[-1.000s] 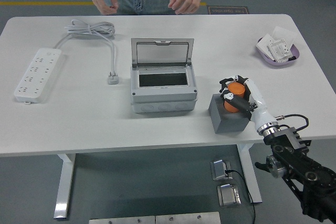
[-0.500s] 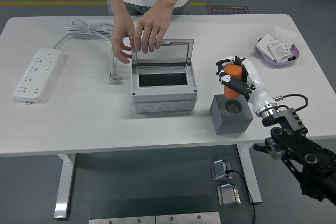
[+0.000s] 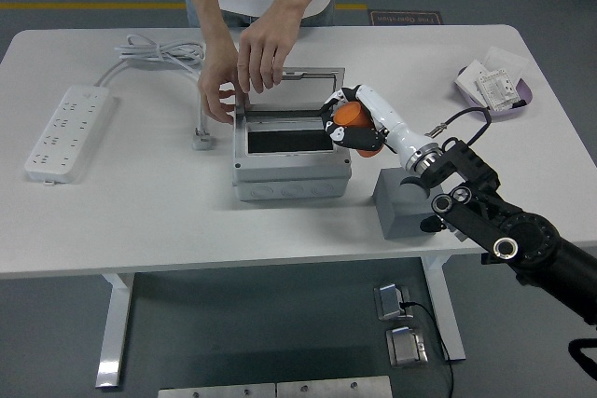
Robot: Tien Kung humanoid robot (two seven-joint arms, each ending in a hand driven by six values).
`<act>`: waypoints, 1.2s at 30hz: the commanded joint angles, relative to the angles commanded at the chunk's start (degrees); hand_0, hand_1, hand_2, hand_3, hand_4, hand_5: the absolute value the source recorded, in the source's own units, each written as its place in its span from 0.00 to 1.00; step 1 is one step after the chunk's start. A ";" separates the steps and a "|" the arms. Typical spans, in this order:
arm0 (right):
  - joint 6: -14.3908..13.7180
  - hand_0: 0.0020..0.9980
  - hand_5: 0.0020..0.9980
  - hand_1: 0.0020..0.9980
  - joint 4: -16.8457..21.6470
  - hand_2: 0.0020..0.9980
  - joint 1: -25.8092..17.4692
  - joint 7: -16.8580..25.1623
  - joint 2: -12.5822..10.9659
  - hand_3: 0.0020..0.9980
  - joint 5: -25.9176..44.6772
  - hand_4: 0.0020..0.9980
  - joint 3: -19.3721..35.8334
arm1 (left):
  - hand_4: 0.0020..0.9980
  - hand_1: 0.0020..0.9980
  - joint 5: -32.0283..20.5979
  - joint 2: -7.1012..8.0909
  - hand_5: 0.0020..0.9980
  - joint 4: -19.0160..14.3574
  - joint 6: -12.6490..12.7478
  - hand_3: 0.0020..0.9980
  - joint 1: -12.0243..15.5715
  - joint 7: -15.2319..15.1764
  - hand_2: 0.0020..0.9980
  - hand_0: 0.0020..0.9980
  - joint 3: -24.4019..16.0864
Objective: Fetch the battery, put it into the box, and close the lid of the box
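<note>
My right hand (image 3: pixel 347 122) is shut on the orange battery (image 3: pixel 349 115) and holds it above the right edge of the grey box (image 3: pixel 291 171). The box stands mid-table with its dark inside showing. Its clear lid (image 3: pixel 297 89) is tipped up at the back. A person's two hands (image 3: pixel 244 67) grip the lid's left part. The grey block (image 3: pixel 407 204) that held the battery stands to the right of the box, partly behind my forearm. My left arm is out of sight.
A white power strip (image 3: pixel 63 132) lies at the left, its coiled cable (image 3: pixel 160 51) and plug (image 3: pixel 201 140) near the box's left side. A purple dish (image 3: pixel 494 90) with white packets sits at the far right. The person stands at the far edge.
My right hand lifted the battery out of the grey block and carried it left to the box's right edge. The person's hands came to the lid and hold it.
</note>
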 joint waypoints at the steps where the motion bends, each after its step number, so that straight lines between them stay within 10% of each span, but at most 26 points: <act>1: 0.19 0.19 0.00 0.19 -0.46 0.37 0.88 -0.84 0.37 0.42 -1.38 0.00 -0.66 | 0.67 0.68 0.17 0.06 0.19 0.03 0.00 0.62 0.02 0.12 0.64 0.64 -0.17; 17: 1.77 0.19 0.00 0.19 -7.32 0.37 9.96 -6.42 6.25 0.41 -6.77 0.00 -9.95 | 0.67 0.68 2.97 0.61 0.19 0.01 -0.05 0.62 -0.42 1.03 0.64 0.64 -2.33; 30: 2.97 0.19 0.00 0.19 -14.35 0.37 13.00 -2.54 8.81 0.41 -3.79 0.00 -11.71 | 0.67 0.68 1.73 0.21 0.19 -0.54 -0.11 0.62 -1.79 -0.20 0.64 0.64 0.51; 31: 3.02 0.30 0.12 0.32 -14.59 0.46 13.11 -2.31 8.82 0.57 -3.89 0.37 -11.94 | 0.67 0.68 1.85 0.18 0.19 -0.56 -0.11 0.62 -1.85 -0.20 0.64 0.64 0.46; 36: 2.99 0.30 0.12 0.32 -15.28 0.46 13.43 -1.66 9.19 0.57 -4.26 0.37 -13.11 | 0.67 0.68 1.77 0.16 0.19 -0.55 -0.11 0.62 -2.08 -0.25 0.64 0.64 0.86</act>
